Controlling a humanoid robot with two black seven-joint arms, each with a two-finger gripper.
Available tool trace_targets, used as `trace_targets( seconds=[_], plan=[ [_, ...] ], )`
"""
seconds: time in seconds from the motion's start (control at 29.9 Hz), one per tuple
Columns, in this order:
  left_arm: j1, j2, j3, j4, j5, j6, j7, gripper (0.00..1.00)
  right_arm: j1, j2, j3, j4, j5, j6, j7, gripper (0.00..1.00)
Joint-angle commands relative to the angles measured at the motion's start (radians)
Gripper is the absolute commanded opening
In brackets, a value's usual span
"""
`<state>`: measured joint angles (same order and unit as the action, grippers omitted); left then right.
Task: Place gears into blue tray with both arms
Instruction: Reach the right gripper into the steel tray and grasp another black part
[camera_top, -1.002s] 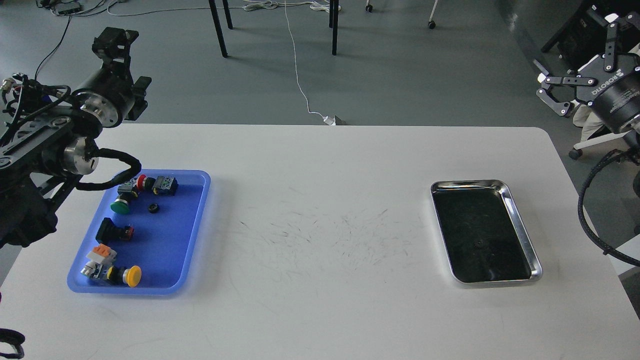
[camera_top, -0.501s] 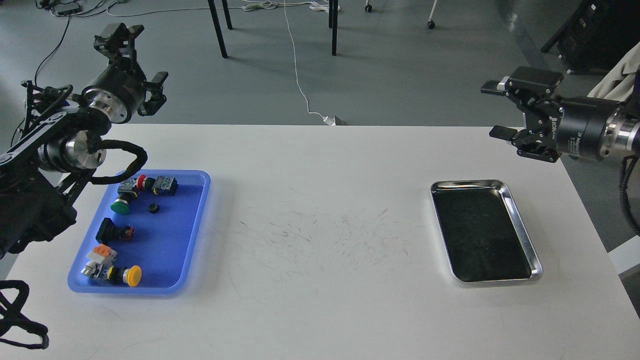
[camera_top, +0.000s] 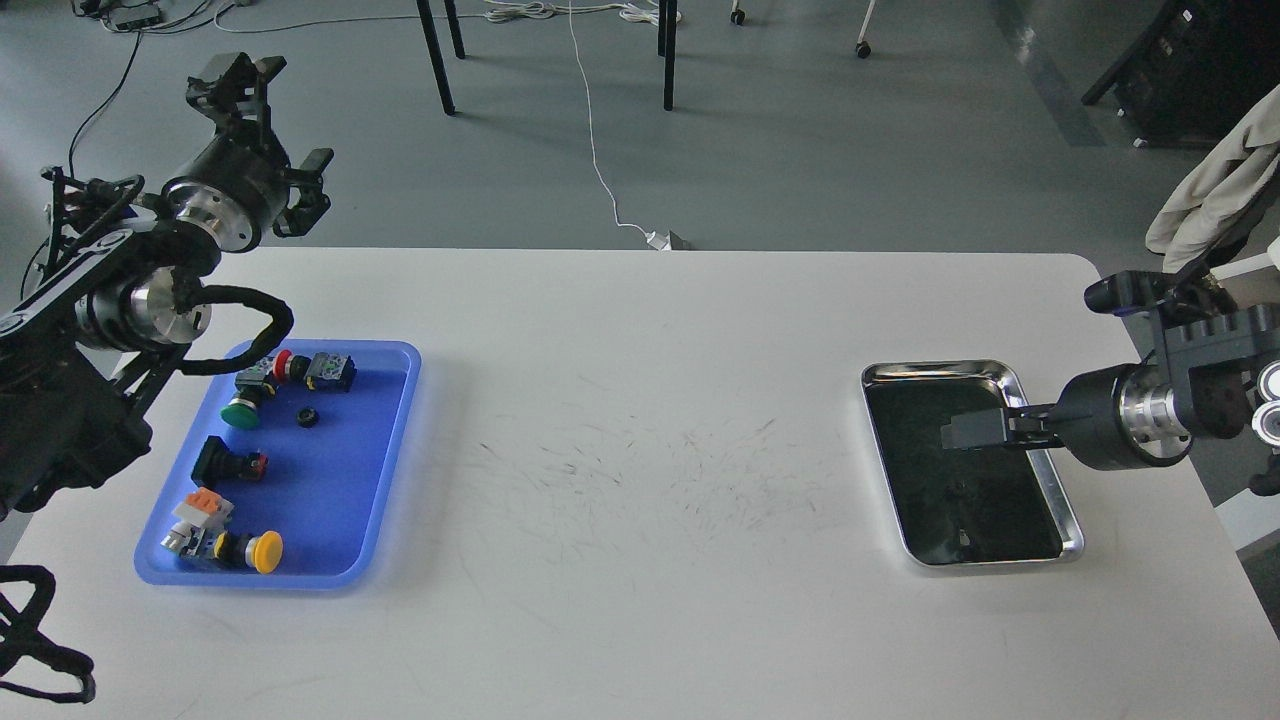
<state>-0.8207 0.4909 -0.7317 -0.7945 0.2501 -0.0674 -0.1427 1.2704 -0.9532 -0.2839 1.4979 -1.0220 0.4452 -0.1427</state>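
Observation:
The blue tray (camera_top: 335, 490) lies at the table's left. One tiny black gear (camera_top: 307, 417) rests in its upper half among coloured push-button switches. My left gripper (camera_top: 272, 125) hangs open and empty above the table's far left corner, well behind the tray. My right gripper (camera_top: 967, 432) comes in from the right and hovers low over the steel tray (camera_top: 940, 368). It is seen side-on, so its fingers cannot be told apart. A faint tiny dark ring (camera_top: 957, 489), possibly a gear, shows on the steel tray's dark bottom, below the fingertips.
Green (camera_top: 241, 411), red (camera_top: 283, 364) and yellow (camera_top: 265, 552) button switches and a black one (camera_top: 228, 462) crowd the blue tray's left side. A black cable loops from my left arm over that tray's far edge. Bare white tabletop (camera_top: 640, 450) lies between the trays.
My right arm has swung down from beyond the table's far right corner until its gripper is over the steel tray. My left gripper has barely moved in the last half second.

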Motion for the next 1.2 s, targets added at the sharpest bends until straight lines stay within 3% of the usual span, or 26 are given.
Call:
trace_targets(
  seconds=[0.0,0.3,0.84,1.17],
  plan=[
    [0.000,0.000,0.000,0.000,0.000,0.000,0.000,0.98,-0.006,0.059,-0.044,-0.059,-0.027,0.000,0.000,0.92],
    [0.000,0.006,0.000,-0.003,0.000,0.006,0.000,0.98,-0.008,0.160,-0.093,-0.154,-0.036,0.000,0.000,0.84],
    [-0.001,0.008,0.000,-0.006,0.000,0.011,0.000,0.98,-0.025,0.231,-0.133,-0.220,-0.035,0.004,0.002,0.76],
    [-0.001,0.014,-0.002,-0.006,0.000,0.009,0.000,0.98,-0.036,0.269,-0.133,-0.252,-0.035,0.006,0.003,0.60]
  ],
)
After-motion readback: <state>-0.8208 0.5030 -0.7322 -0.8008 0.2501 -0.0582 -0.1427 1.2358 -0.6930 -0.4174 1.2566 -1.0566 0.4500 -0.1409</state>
